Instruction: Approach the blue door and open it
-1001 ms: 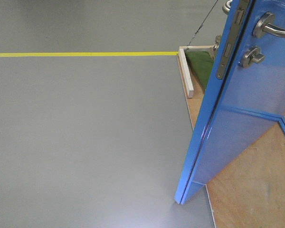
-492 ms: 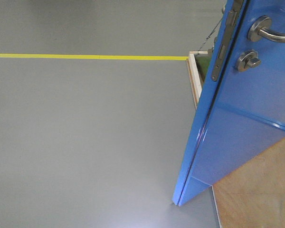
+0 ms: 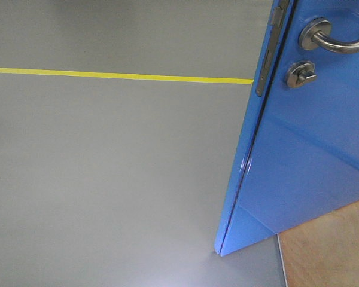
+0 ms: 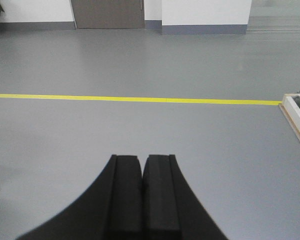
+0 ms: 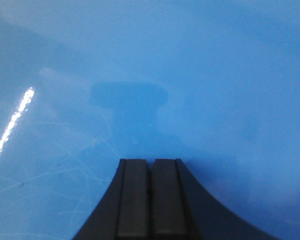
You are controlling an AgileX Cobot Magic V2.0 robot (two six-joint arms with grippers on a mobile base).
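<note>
Blue fills the right of the front view: the blue door (image 3: 299, 149) is seen at an angle, with its lever handle (image 3: 341, 43), thumb-turn (image 3: 301, 74) and latch plate (image 3: 264, 66) at upper right. Since half a second ago the white frame (image 4: 296, 112) has been hidden behind it, and less wooden board (image 3: 329, 245) is shown. Grey floor (image 3: 107, 179), crossed by a yellow line (image 3: 107, 75), lies open at left.

In the left wrist view, the left gripper (image 4: 142, 170) is pressed closed on nothing above the floor, with the frame at the right edge.

In the right wrist view, the right gripper (image 5: 150, 167), likewise closed and empty, is faced closely by the door's glossy panel.
</note>
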